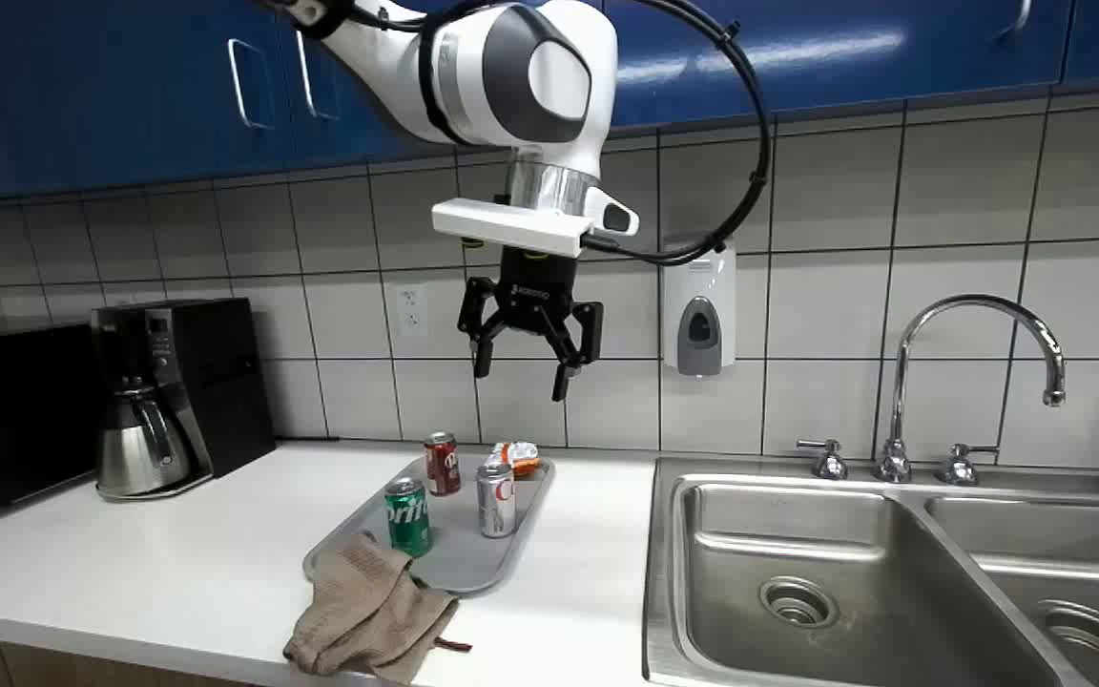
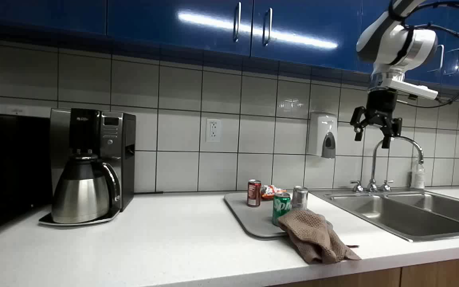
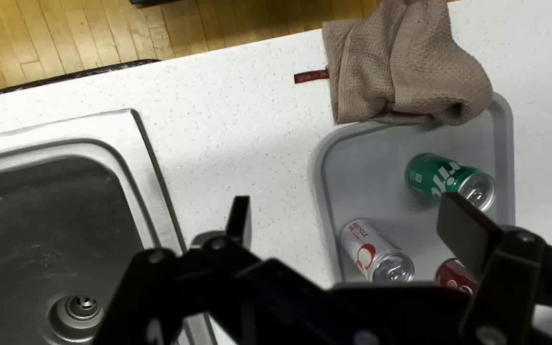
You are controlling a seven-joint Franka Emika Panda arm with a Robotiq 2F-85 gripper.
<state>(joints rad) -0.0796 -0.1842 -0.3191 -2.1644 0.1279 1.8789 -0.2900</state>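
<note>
Silver can (image 1: 496,501): stands upright on tray (image 1: 459,553), nr rim on side twd sink (image 1: 669,572). Prob. light if empty, heavier if full; can't tell which. Smooth, slick, thin-walled, likely dents under hard squeeze. Best held round mid-body, w/ modest pressure. Fingers (image 3: 465,227): spread wide, nothing btwn, touching nothing, well above tray. Around: green can (image 3: 441,179) & red can (image 1: 443,466), both upright, nr, prob. limiting room for spread fingers; packet (image 1: 521,458) just behind in an exterior view. Also towel (image 3: 405,67), draped over tray edge & tabletop (image 3: 237,153), nr green can, prob. no obstacle from above.
</note>
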